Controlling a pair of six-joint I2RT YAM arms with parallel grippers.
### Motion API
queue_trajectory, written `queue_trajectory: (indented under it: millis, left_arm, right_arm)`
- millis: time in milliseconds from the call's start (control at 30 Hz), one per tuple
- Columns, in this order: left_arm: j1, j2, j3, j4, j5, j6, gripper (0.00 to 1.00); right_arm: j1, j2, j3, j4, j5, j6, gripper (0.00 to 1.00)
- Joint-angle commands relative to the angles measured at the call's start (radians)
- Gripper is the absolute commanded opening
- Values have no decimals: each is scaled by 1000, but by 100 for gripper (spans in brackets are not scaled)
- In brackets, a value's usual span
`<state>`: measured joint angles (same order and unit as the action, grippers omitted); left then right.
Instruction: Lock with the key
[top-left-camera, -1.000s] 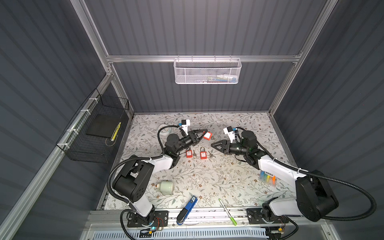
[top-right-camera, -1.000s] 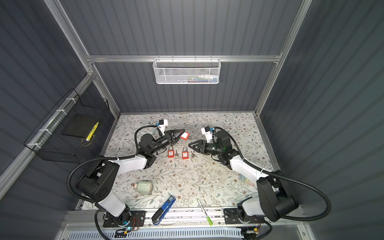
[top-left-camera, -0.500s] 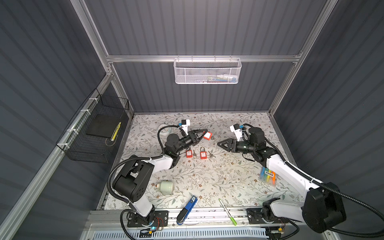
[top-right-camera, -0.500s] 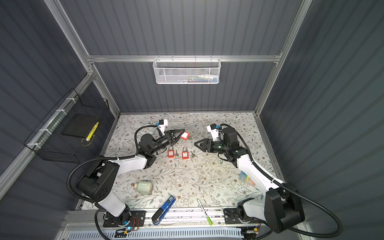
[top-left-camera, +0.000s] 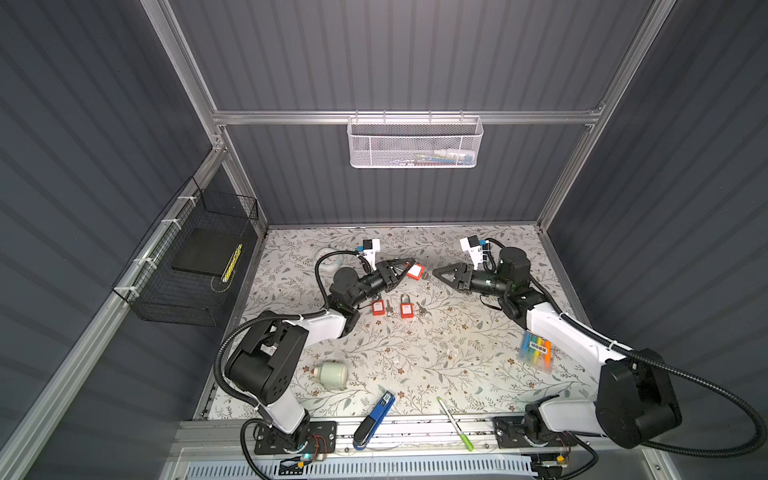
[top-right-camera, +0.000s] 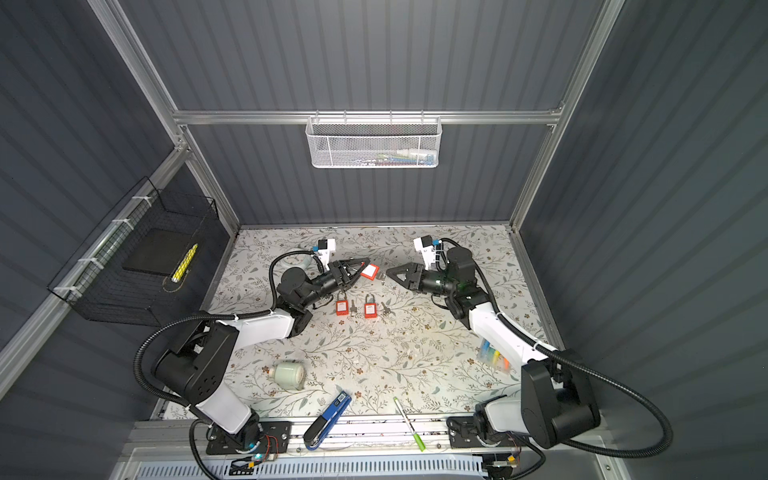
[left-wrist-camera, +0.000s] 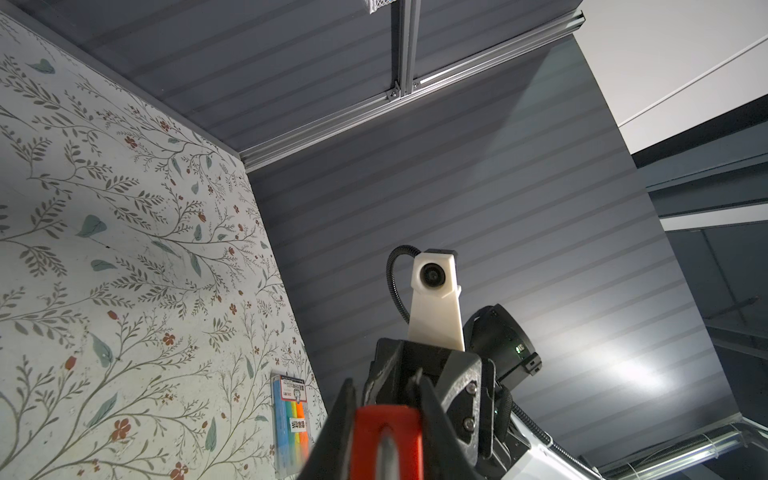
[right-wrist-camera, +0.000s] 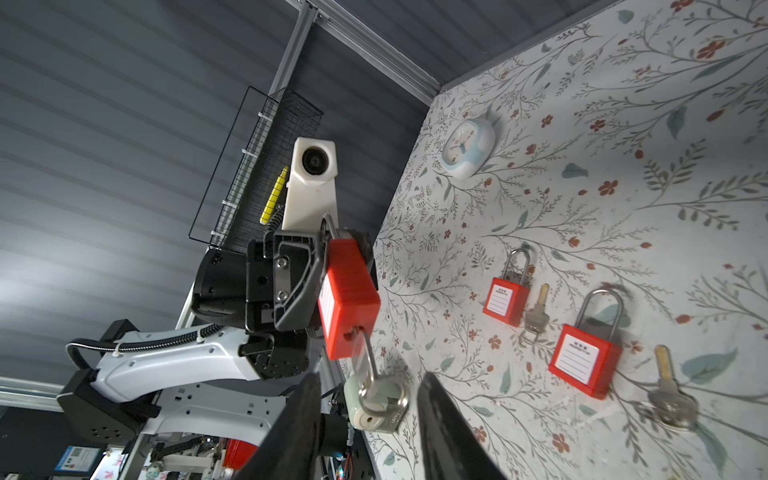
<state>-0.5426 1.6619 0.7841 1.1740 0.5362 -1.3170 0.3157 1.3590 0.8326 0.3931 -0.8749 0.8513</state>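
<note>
My left gripper (top-left-camera: 404, 266) (top-right-camera: 358, 266) (left-wrist-camera: 383, 378) is shut on a red padlock (top-left-camera: 415, 271) (top-right-camera: 370, 271) (left-wrist-camera: 386, 440) (right-wrist-camera: 349, 299), held in the air above the floral table (top-left-camera: 436, 353). A silver key (right-wrist-camera: 368, 374) (top-left-camera: 427, 277) sticks out of the padlock's bottom end, with a ring hanging from its head. My right gripper (top-left-camera: 435, 272) (top-right-camera: 390, 272) (right-wrist-camera: 370, 376) faces it from the right. Its jaws stand apart just short of the key head, not touching it. The shackle is mostly hidden behind the left fingers (right-wrist-camera: 299, 286).
Two more red padlocks (top-left-camera: 377, 307) (top-left-camera: 406, 308), each with a key (top-left-camera: 388, 308) (top-left-camera: 422, 308) beside it, lie below the grippers. Around them are a clock (top-left-camera: 332, 259), a jar (top-left-camera: 331, 374), a blue tool (top-left-camera: 376, 419), a pen (top-left-camera: 455, 424) and highlighters (top-left-camera: 536, 353).
My right gripper drew back a little to the right from the padlock, its arm swung outward, and its jaws have narrowed. The left arm and padlock have not moved.
</note>
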Motion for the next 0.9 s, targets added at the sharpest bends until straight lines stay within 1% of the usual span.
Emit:
queue_trajectory:
  millis: [0, 333, 533, 633, 800, 867]
  left_arm:
    - [-3, -7, 26, 56, 11, 6, 0]
    - [-4, -5, 25, 59, 10, 4, 0]
    - [-3, -7, 21, 58, 11, 6, 0]
    - [-3, -5, 24, 58, 11, 4, 0]
    - [-4, -5, 20, 60, 11, 5, 0]
    - [-3, -5, 18, 62, 10, 4, 0]
  right_arm:
    - [-1, 14, 3, 119, -36, 78, 36]
    - [26, 63, 2, 184, -44, 120, 34]
    - [42, 78, -1, 188, -52, 123, 32]
    - [45, 78, -3, 188, -59, 123, 25]
    - [45, 70, -9, 171, -56, 123, 7]
    - [45, 68, -9, 165, -60, 120, 2]
